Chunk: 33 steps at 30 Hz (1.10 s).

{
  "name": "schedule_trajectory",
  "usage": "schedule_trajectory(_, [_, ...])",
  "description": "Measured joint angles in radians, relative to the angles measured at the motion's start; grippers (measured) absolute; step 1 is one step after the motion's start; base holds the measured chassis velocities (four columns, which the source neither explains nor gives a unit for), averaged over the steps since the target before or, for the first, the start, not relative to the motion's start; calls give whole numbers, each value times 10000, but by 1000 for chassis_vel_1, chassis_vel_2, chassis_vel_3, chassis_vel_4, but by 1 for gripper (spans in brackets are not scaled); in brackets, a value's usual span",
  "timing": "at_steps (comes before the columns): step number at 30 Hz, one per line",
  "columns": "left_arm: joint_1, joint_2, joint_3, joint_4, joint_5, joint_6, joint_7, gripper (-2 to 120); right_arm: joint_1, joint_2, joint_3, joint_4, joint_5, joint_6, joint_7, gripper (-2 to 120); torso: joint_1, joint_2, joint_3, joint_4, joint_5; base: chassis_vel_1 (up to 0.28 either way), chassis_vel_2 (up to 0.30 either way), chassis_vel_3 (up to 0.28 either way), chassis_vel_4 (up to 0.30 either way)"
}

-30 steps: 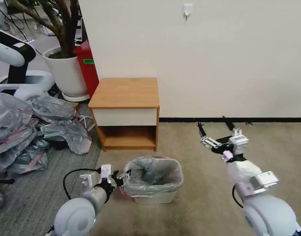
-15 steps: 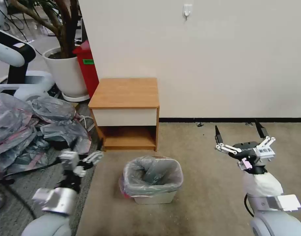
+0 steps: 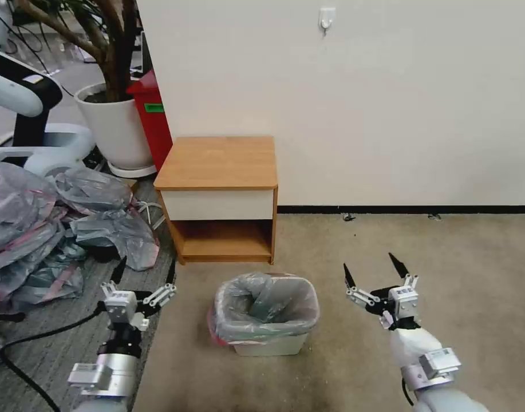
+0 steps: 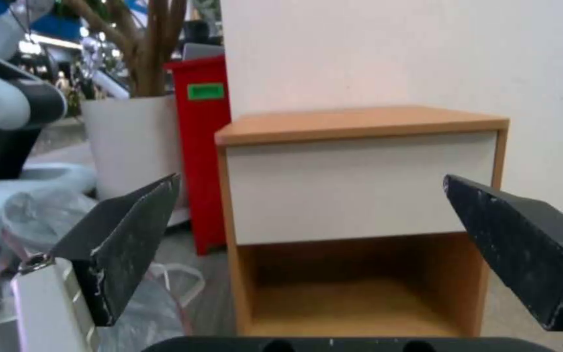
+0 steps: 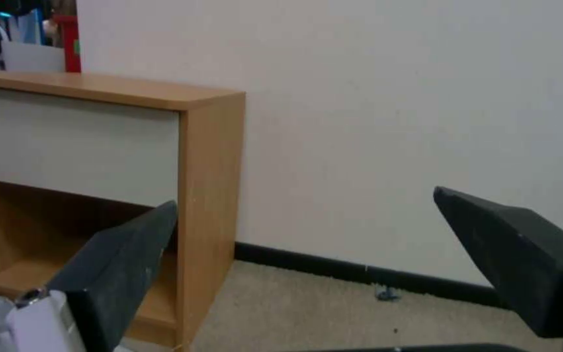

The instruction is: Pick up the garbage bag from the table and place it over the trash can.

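The left gripper (image 3: 144,274) has its two black fingers spread wide, with nothing between them. It hangs well above the floor, and the trash can (image 3: 269,345) sits just beside it on its inner side. The right gripper (image 3: 374,269) is spread wide and empty too, on the other side of the can and a bit farther off.

The garbage bag (image 3: 266,307) sits over the can, its grey plastic folded down around the rim. The table (image 3: 219,162) stands past the can, against the wall.

The job looks almost done. To finish well, both arms should pull away slowly and not brush the thin bag, or it could slip off.

A pink bit shows low on the can's left side. I cannot tell if the bag grips the rim all the way round, as the far side is hidden.
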Motion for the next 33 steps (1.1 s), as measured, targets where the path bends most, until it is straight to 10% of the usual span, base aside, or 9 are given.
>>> schedule_trajectory(33, [-161, -44, 116, 561, -69, 133, 43, 100, 127, 19, 8, -633, -73, 143, -4, 100, 0, 0, 1, 0, 0, 0, 0, 0, 0])
